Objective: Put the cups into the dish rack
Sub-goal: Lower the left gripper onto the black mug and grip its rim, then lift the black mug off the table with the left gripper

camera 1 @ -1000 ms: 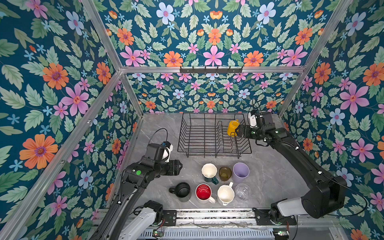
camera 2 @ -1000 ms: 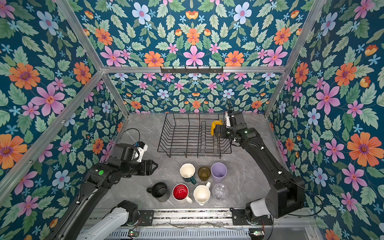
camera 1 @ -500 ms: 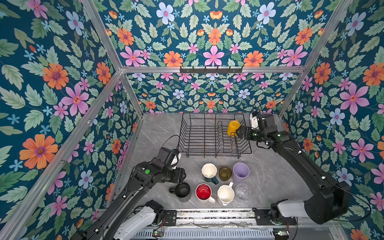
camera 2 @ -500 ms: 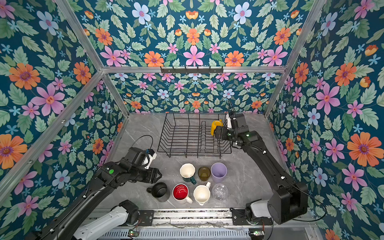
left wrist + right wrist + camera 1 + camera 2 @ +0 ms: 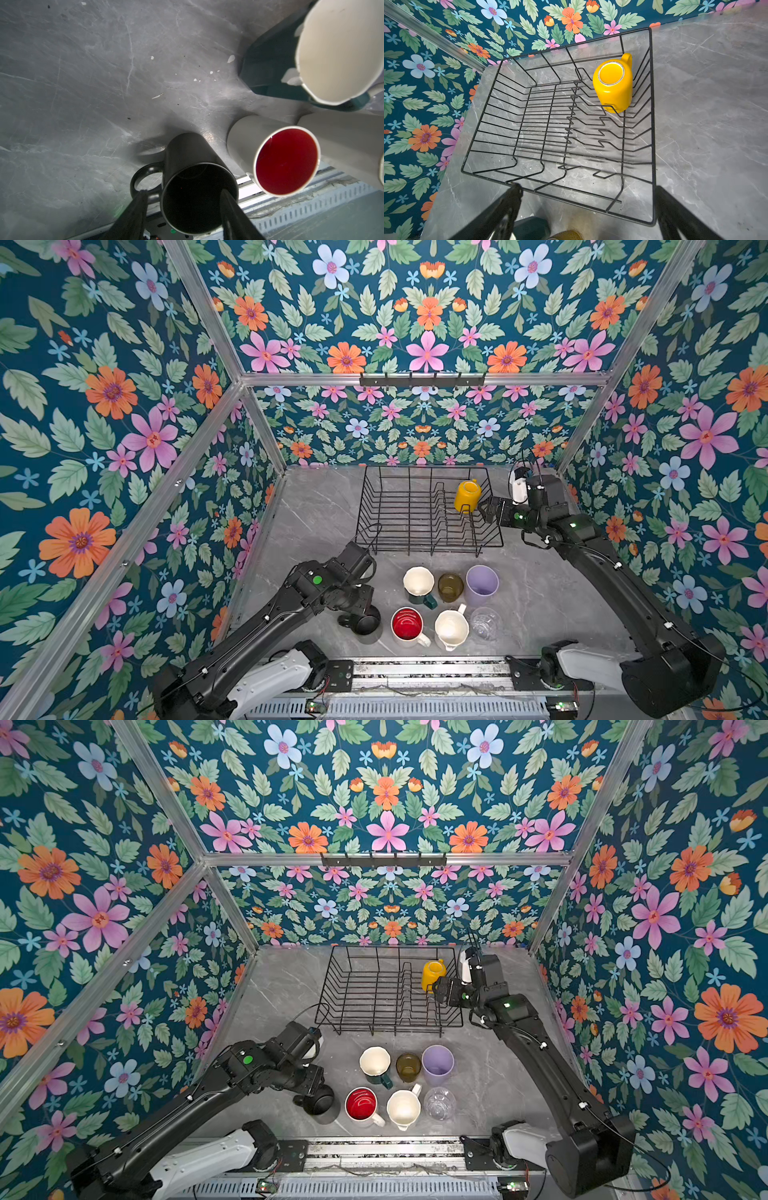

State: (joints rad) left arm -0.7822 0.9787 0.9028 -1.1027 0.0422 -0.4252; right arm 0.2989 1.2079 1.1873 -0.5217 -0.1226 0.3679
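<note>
The black mug [image 5: 365, 622] [image 5: 187, 149] stands upright at the front left of the cup group. My left gripper [image 5: 360, 611] [image 5: 182, 192] is down over it, open, with both fingers still above the mug. The yellow mug [image 5: 467, 495] [image 5: 612, 91] sits upside down in the far right corner of the dish rack [image 5: 365, 506] [image 5: 652, 124]. My right gripper [image 5: 486, 508] [image 5: 587, 188] hangs open and empty at the rack's right edge, just beside that mug.
Beside the black mug stand a red-inside mug [image 5: 407, 623], a white mug [image 5: 451, 628] and a clear glass [image 5: 484, 622]. Behind them are a green-outside mug [image 5: 417, 581], an olive glass [image 5: 450, 585] and a lilac tumbler [image 5: 482, 583]. A hook bar [image 5: 422, 380] is on the back wall.
My left arm has swung forward and down over the black mug, its jaws narrowing. The right arm has hardly moved.
</note>
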